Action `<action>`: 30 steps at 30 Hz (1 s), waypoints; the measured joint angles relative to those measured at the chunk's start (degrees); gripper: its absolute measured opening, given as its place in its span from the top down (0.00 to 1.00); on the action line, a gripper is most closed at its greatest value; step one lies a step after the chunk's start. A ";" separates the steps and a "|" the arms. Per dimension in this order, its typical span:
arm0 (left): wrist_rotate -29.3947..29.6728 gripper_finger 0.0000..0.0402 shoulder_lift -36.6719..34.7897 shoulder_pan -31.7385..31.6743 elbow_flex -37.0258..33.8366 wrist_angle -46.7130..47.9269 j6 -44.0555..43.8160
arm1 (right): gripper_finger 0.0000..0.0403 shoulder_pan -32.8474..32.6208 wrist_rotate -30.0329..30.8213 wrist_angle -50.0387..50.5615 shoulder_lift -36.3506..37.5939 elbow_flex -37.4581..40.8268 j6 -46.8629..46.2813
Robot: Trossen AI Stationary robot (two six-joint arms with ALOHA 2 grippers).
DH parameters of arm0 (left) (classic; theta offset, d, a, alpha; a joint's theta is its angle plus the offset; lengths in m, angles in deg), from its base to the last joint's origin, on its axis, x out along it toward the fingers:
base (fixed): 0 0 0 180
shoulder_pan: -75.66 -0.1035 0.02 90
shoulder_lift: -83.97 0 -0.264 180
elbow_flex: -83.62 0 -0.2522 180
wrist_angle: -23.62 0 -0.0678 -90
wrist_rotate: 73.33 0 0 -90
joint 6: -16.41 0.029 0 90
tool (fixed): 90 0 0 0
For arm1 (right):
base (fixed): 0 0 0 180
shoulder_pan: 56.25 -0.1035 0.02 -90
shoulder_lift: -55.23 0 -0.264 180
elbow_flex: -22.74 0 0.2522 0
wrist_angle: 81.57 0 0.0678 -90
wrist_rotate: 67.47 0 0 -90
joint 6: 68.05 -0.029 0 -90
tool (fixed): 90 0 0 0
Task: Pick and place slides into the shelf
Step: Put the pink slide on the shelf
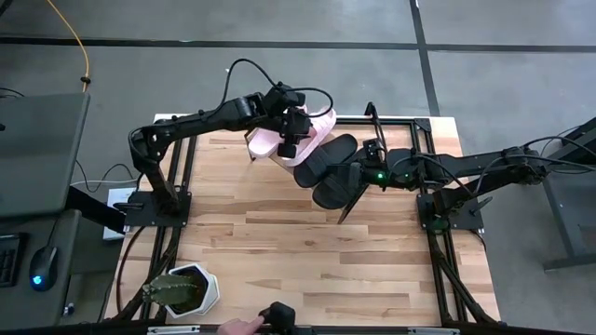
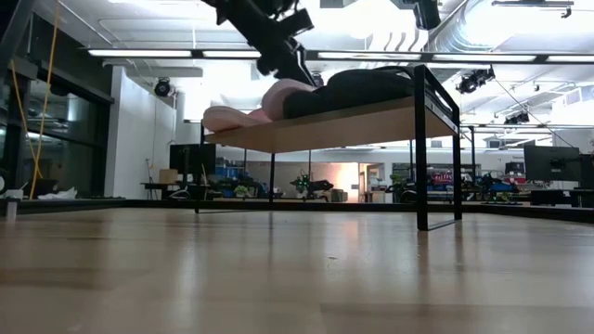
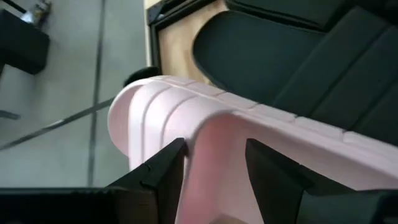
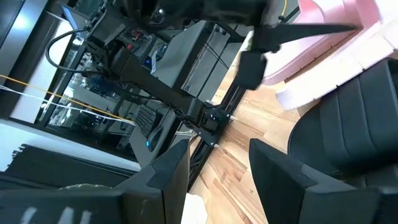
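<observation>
While L fingers [image 3: 214,171] straddle pink slide [image 3: 186,112], shelf [image 2: 371,116] holds four.

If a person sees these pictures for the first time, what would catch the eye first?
Probably the pink slide on the shelf at the table's far edge, with the left gripper straddling its strap. Beside it lie two black slides, and the right gripper hovers open over them. A potted cactus stands at the near left corner.
</observation>
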 joint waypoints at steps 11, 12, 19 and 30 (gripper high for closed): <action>2.37 0.61 1.25 0.01 0.22 -1.97 1.41 | 0.61 -0.02 -1.61 0.07 -0.02 0.00 -0.46; 2.53 0.61 1.25 -0.02 0.38 -1.96 1.42 | 0.61 -0.02 -1.51 0.17 -0.02 0.00 -0.30; 2.57 0.61 1.25 -0.04 0.50 -2.66 2.74 | 0.61 -0.02 -1.48 0.44 -0.02 0.00 0.32; 7.14 0.68 2.71 -0.06 0.52 -3.28 4.81 | 0.61 -0.02 -1.46 0.44 -0.02 0.00 0.59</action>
